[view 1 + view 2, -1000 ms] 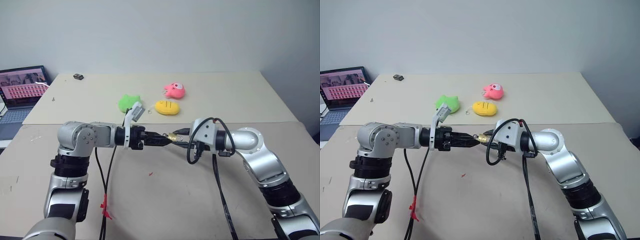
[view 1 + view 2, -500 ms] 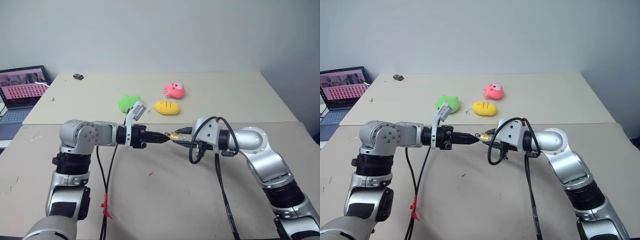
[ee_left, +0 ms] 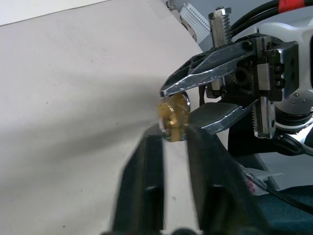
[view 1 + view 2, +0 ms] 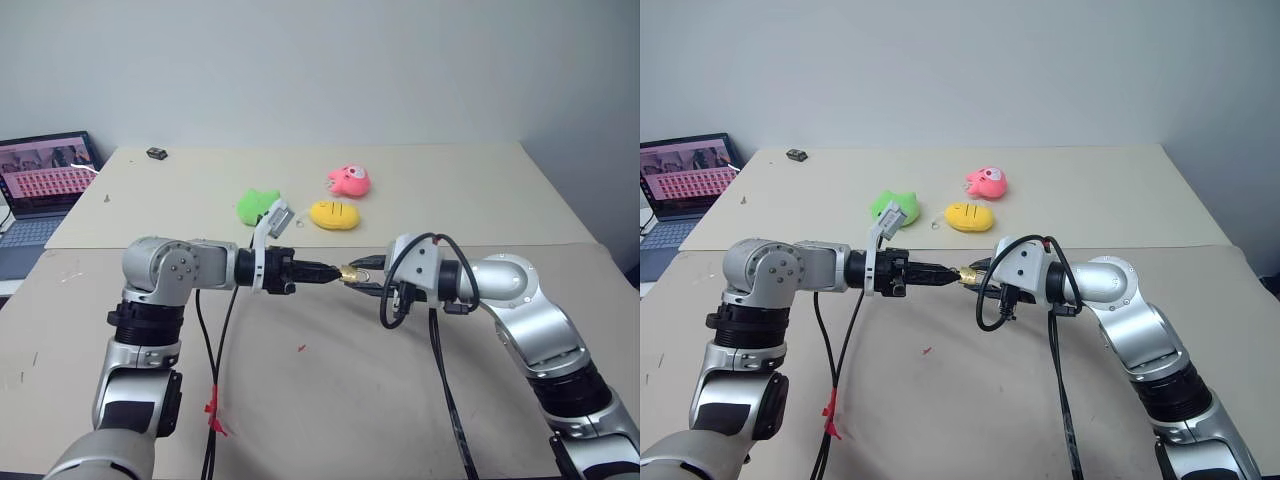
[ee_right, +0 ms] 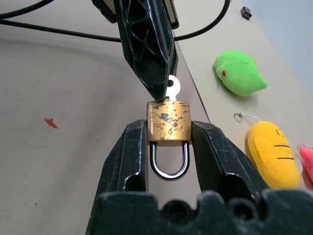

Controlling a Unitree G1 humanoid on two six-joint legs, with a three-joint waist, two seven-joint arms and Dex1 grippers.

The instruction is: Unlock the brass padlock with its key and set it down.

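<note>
The brass padlock (image 5: 168, 122) hangs in mid-air above the table, its silver shackle pointing back toward my right wrist. My right gripper (image 5: 168, 129) is shut on the sides of its body. A small silver key (image 5: 172, 88) sticks out of the padlock's bottom face. My left gripper (image 3: 173, 136) comes in from the opposite side and is still closing on that key. In the head views the two grippers meet tip to tip at the padlock (image 4: 350, 272), over the near table.
A green plush (image 4: 258, 205), a yellow oval plush (image 4: 334, 214) and a pink plush (image 4: 350, 181) lie on the far table behind the grippers. A laptop (image 4: 40, 180) stands at the far left. Black cables (image 4: 210, 350) hang from both arms.
My left gripper's fingers have narrowed from wide apart and are still closing on the key at the padlock. Both arms have stayed nearly where they were.
</note>
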